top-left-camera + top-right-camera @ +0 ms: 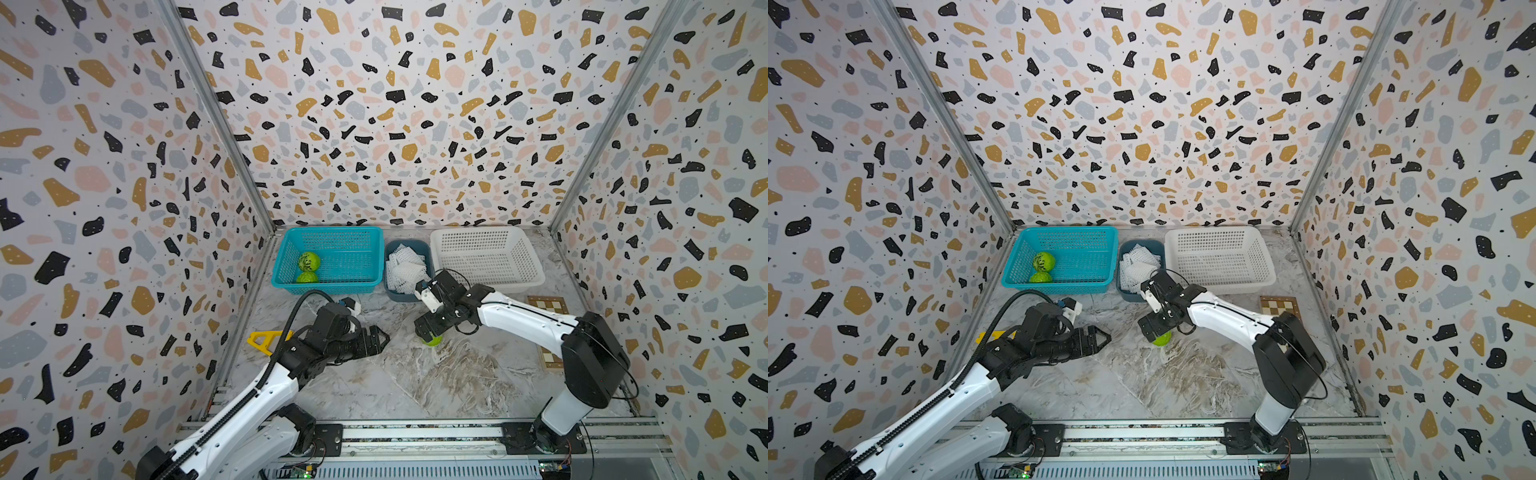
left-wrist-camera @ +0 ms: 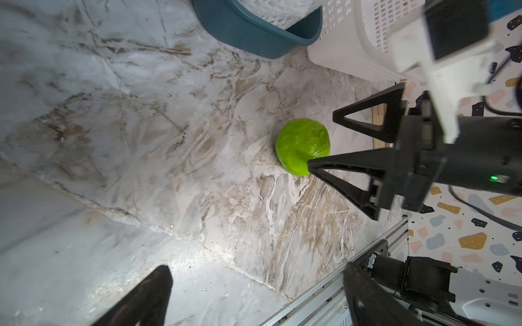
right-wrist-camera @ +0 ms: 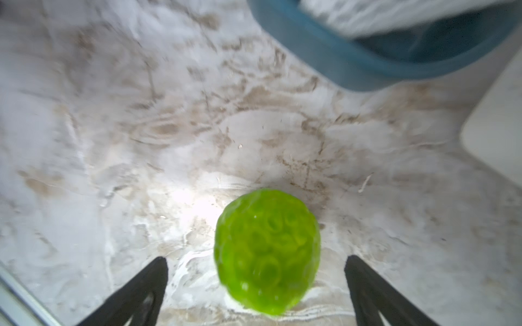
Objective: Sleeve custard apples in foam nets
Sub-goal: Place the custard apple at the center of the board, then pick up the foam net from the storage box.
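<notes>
One bright green custard apple (image 1: 432, 340) (image 3: 267, 259) lies on the marble table (image 1: 415, 374). My right gripper (image 1: 428, 332) (image 3: 257, 259) hangs just over it, open, a finger on each side and clear of the fruit. Two more custard apples (image 1: 308, 261) (image 1: 306, 277) sit in the teal basket (image 1: 365, 249). White foam nets (image 1: 405, 266) fill a dark blue tub (image 1: 411, 296) behind the right gripper. To the left of the loose fruit, my left gripper (image 1: 382, 337) (image 2: 257, 271) points toward it, open and holding nothing.
A white perforated basket (image 1: 486, 257) stands at the back right. A yellow triangular tool (image 1: 266, 338) lies by the left wall. A checkered board (image 1: 548, 305) lies under the right arm. A metal rail (image 1: 415, 432) runs along the front edge.
</notes>
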Robot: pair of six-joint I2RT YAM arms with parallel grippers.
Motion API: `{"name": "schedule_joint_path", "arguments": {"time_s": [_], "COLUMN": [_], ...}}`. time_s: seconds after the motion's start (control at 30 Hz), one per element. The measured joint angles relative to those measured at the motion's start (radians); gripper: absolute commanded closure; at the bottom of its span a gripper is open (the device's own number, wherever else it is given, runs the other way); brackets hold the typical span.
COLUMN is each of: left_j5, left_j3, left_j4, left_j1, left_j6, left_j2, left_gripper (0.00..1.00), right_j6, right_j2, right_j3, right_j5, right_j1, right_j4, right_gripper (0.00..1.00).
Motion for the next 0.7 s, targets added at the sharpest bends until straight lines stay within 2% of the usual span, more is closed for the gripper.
{"name": "schedule_joint_path", "arguments": {"time_s": [0.1,0.3,0.47,0.7], "left_j5": [-0.002,-0.010,-0.032,-0.108], "left_j3": [0.040,0.153,0.312,0.597], "left_j4": [-0.010,-0.024,-0.039,-0.086], "left_j1": [0.000,0.000,-0.015,-0.072], "left_j6": [0.006,0.028,0.058,0.122], "left_j2": [0.032,0.159,0.336,0.610], "left_gripper": [0.23,0.39,0.40,0.39], "right_j6": [0.023,0.082,0.135,0.166], "right_j2": [-0.120,-0.375,-0.541,-0.629], "right_j3": [-0.044,-0.238,-0.402,-0.523], "right_j5": [0.008,0.006,-0.010,-0.030], "right_j1": [-0.008,-0.079,-0.152,-0.180], "right_j4": [0.046,0.158,0.234,0.284], "right_gripper": [0.03,0.11,0.14,0.16]}}
